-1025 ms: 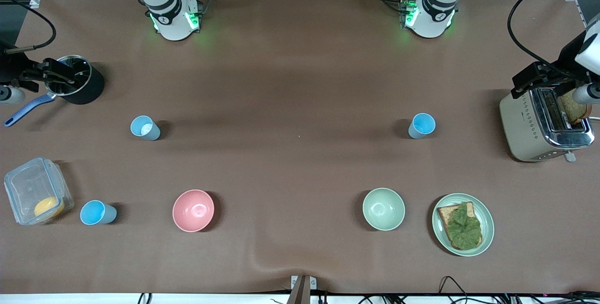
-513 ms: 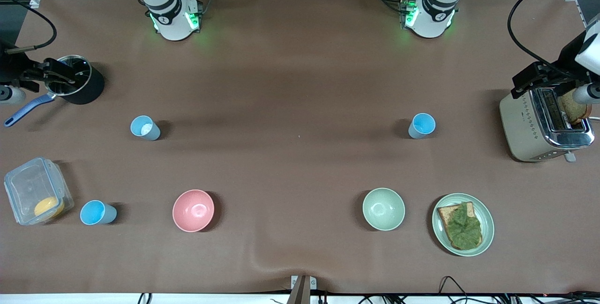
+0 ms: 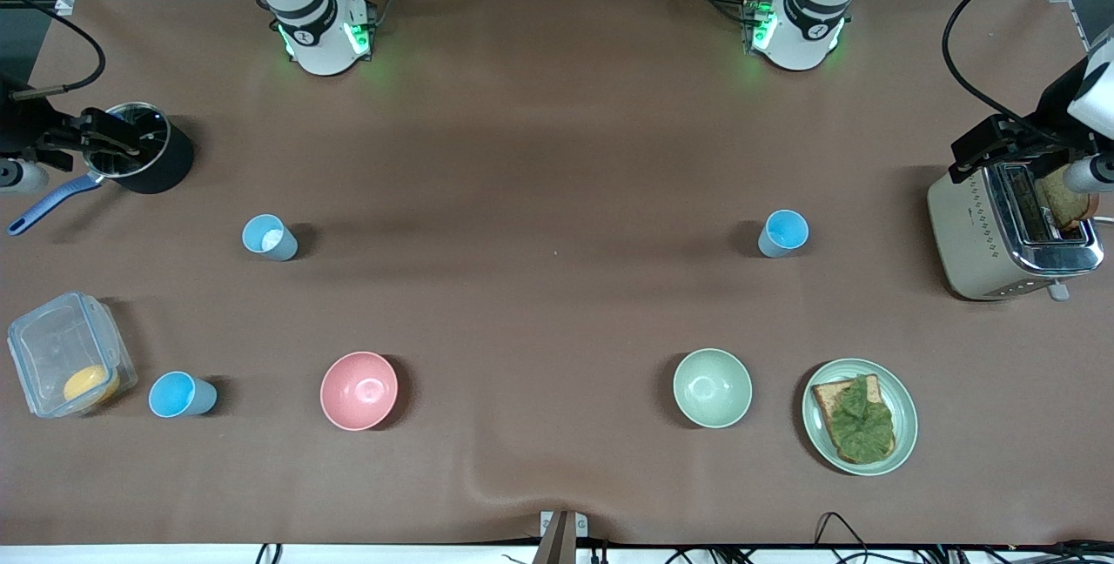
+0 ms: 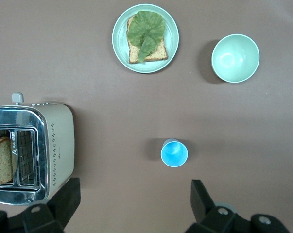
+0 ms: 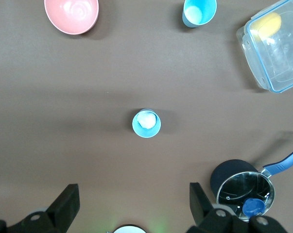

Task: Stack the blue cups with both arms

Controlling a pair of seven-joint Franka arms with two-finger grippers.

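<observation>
Three blue cups stand upright on the brown table. One cup (image 3: 783, 233) (image 4: 174, 153) is toward the left arm's end. A second cup (image 3: 270, 238) (image 5: 146, 123), with something white inside, is toward the right arm's end. A third cup (image 3: 181, 395) (image 5: 198, 12) stands nearer the front camera, beside a clear box. My left gripper (image 4: 135, 201) hangs open high over bare table close to the first cup. My right gripper (image 5: 134, 204) hangs open high over bare table close to the second cup. Both hold nothing. Both hands show in the front view.
A pink bowl (image 3: 359, 390), a pale green bowl (image 3: 712, 387) and a plate (image 3: 901, 390) with toast and lettuce sit near the front camera. A toaster (image 3: 1009, 229), a black pot (image 3: 144, 159) and the clear box (image 3: 70, 355) stand at the table's ends, with my grippers by them.
</observation>
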